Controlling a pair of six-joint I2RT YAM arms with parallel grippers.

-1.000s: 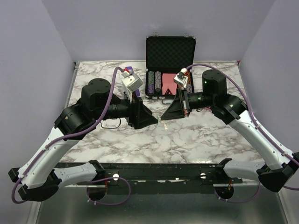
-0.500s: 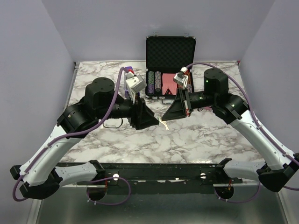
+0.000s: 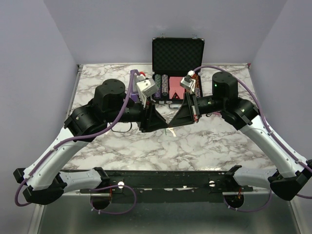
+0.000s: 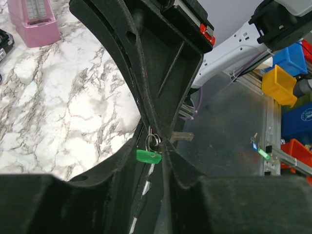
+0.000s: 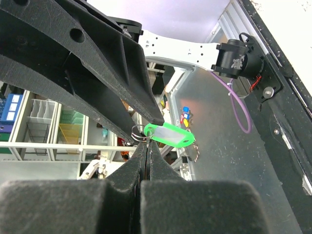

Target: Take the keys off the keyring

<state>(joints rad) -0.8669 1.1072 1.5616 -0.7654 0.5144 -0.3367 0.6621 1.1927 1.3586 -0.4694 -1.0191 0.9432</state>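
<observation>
Top: left gripper (image 3: 165,125) and right gripper (image 3: 174,123) meet tip-to-tip, keyring (image 3: 170,130) hanging between them.
Left wrist: jaws closing at the ring, 1 key (image 4: 181,137) poking sideways.
Right wrist: jaws clamped on the ring beside the tag.
Looks like the separation step. Next move needs the key walked round the coil.

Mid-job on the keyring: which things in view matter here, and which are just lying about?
In the job:
- keyring with its green tag
- key, still on the ring
- right gripper, pinching the ring
- left gripper, its tips at the ring too

Lying about:
- poker-chip case, open at the far edge
- metronome-shaped object
</observation>
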